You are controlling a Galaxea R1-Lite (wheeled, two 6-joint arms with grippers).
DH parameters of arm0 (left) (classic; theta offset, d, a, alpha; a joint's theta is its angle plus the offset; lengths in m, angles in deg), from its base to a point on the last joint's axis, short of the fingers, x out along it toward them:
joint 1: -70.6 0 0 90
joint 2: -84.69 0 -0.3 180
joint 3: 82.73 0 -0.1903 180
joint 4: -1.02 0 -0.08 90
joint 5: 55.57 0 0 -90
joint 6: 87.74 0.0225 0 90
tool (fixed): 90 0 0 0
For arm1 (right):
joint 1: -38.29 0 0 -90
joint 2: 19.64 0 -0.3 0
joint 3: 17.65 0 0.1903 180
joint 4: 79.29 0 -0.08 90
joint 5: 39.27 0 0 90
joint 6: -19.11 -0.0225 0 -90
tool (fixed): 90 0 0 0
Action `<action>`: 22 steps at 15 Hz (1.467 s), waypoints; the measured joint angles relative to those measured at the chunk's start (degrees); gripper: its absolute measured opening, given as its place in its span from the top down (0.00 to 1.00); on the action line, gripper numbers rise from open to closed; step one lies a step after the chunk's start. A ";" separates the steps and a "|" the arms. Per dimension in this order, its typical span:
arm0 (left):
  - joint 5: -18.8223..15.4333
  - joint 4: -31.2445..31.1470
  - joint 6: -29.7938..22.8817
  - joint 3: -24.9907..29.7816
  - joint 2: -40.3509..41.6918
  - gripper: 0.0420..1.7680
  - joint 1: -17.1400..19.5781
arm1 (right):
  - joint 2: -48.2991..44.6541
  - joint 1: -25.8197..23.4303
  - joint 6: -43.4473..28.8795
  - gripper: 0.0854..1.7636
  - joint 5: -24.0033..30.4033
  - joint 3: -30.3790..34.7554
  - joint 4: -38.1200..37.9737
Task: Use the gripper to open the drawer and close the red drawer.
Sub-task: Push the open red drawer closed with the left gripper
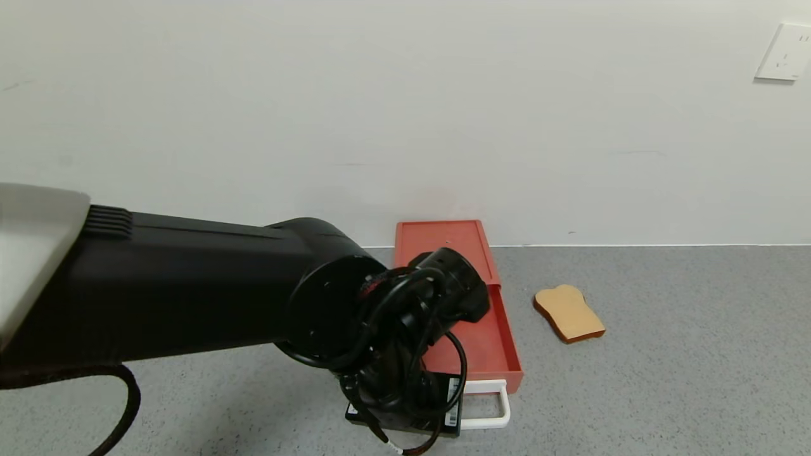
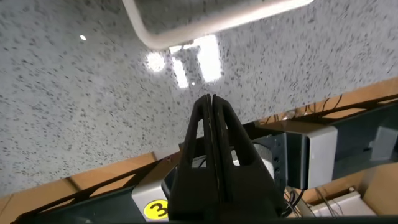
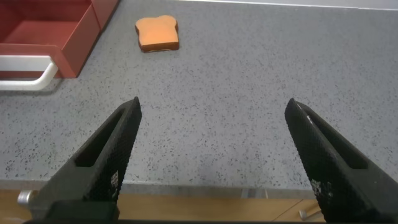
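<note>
The red drawer (image 1: 443,244) lies on the grey table against the wall. Its tray (image 1: 491,345) is slid out toward me, with the white loop handle (image 1: 491,408) at its front. My left arm reaches across from the left, and its cable-wrapped wrist (image 1: 393,354) hangs over the tray's near left corner, hiding the fingers. In the left wrist view my left gripper (image 2: 211,102) is shut and empty, pointing down at the table just short of the handle (image 2: 249,17). My right gripper (image 3: 214,106) is open and empty over the table's front edge; the tray (image 3: 43,31) and handle (image 3: 25,65) lie far off.
A tan toast-shaped slice (image 1: 568,313) lies on the table to the right of the tray; it also shows in the right wrist view (image 3: 158,32). A white wall socket (image 1: 785,52) is at the upper right. The table's front edge (image 3: 199,186) runs under the right gripper.
</note>
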 joint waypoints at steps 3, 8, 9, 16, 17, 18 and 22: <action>0.00 0.55 -0.69 1.10 -1.08 0.96 -1.44 | 0.00 0.00 0.00 0.04 0.02 0.00 -0.02; -0.02 2.26 -2.18 0.85 -4.78 0.96 -3.78 | 0.00 0.00 0.00 0.04 0.02 0.00 0.00; -0.11 2.89 -2.32 0.85 -5.44 0.96 -4.23 | 0.00 0.00 0.00 0.04 0.00 -0.02 0.00; 0.57 9.06 -3.40 0.68 -9.29 0.96 -4.63 | 0.00 0.00 0.00 0.04 0.00 -0.09 -0.02; 0.63 9.03 -3.82 0.40 -9.63 0.96 -4.63 | 0.00 0.00 0.00 0.04 0.00 -0.09 -0.02; 0.90 9.01 -4.23 0.27 -9.92 0.96 -4.63 | 0.00 0.00 0.00 0.04 -0.02 -0.09 -0.02; 3.99 9.18 -5.08 0.02 -11.01 0.96 -4.63 | 0.00 0.00 0.00 0.04 -0.02 -0.09 -0.11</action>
